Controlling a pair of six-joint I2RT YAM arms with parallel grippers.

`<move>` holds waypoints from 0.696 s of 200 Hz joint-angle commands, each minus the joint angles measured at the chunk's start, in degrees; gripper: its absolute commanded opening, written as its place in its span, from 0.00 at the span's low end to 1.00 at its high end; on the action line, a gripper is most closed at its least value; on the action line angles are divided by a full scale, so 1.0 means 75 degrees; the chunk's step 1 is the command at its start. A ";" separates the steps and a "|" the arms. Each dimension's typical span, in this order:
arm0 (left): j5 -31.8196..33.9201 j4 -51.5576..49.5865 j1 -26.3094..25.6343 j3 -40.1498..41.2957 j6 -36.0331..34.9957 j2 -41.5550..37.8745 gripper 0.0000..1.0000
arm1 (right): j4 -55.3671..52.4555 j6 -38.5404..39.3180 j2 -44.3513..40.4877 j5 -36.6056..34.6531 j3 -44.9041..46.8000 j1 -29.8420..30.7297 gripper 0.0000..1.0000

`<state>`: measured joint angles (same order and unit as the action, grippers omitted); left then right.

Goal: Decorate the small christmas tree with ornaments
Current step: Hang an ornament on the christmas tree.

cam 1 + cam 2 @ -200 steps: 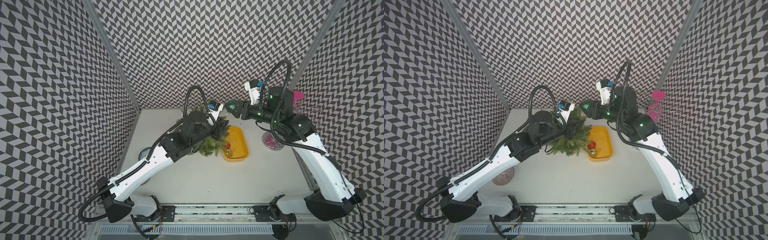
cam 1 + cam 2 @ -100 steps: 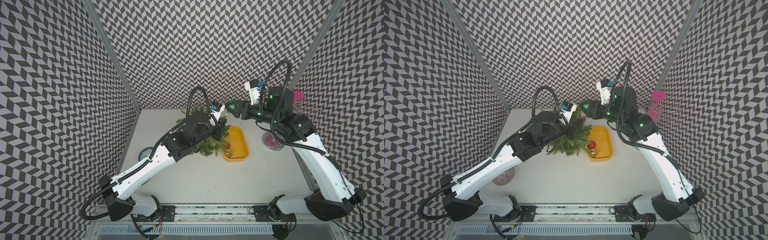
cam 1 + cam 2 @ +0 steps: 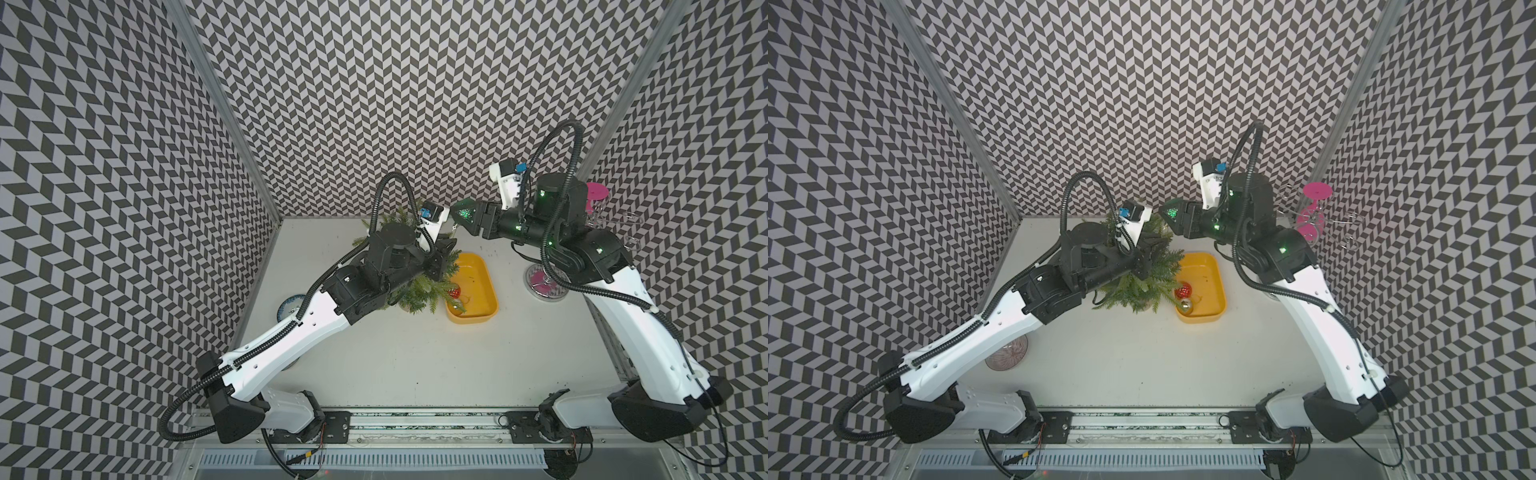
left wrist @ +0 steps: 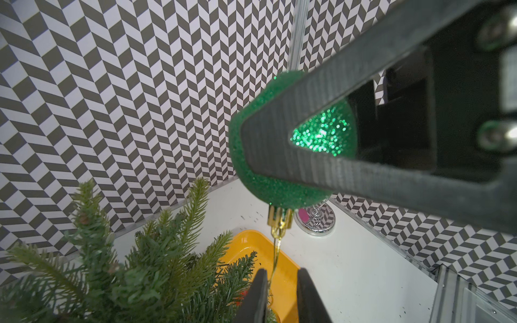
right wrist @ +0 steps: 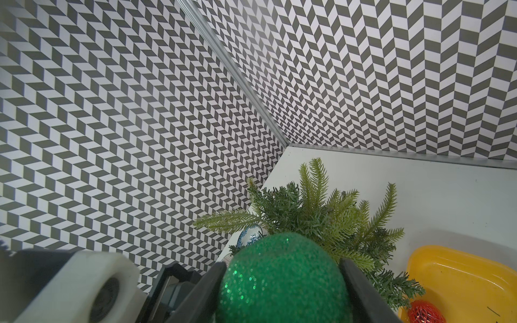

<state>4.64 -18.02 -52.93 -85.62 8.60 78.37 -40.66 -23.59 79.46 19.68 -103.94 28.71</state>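
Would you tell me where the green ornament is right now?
In both top views the green ornament sits clamped in the right gripper, raised near the back wall, beside the small christmas tree and the left gripper.

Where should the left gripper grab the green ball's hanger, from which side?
Pinch the thin gold loop just under the cap, coming from the left, nearly level. The right gripper holds the green ball cap-down, so the loop hangs straight between the open jaws of the left gripper.

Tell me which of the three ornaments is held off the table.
The glittery green ornament, clamped in the right gripper; the red ornament and the gold ornament lie in the yellow tray.
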 commanded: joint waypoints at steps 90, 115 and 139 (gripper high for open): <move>0.0199 0.0144 -0.0080 -0.0165 -0.0028 -0.0145 0.00 | 0.0444 -0.0030 -0.0223 -0.0159 0.0074 0.0024 0.57; 0.0350 0.0117 -0.0068 0.0009 -0.0040 -0.0282 0.00 | 0.0464 -0.0050 -0.0259 -0.0148 0.0088 0.0015 0.57; 0.0434 0.0094 -0.0057 0.0075 -0.0013 -0.0402 0.00 | 0.0488 -0.0100 -0.0253 -0.0020 0.0111 0.0011 0.57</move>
<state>6.28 -17.65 -53.23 -85.67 8.60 77.80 -40.29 -23.64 79.40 19.11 -103.63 28.71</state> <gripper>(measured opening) 0.048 0.591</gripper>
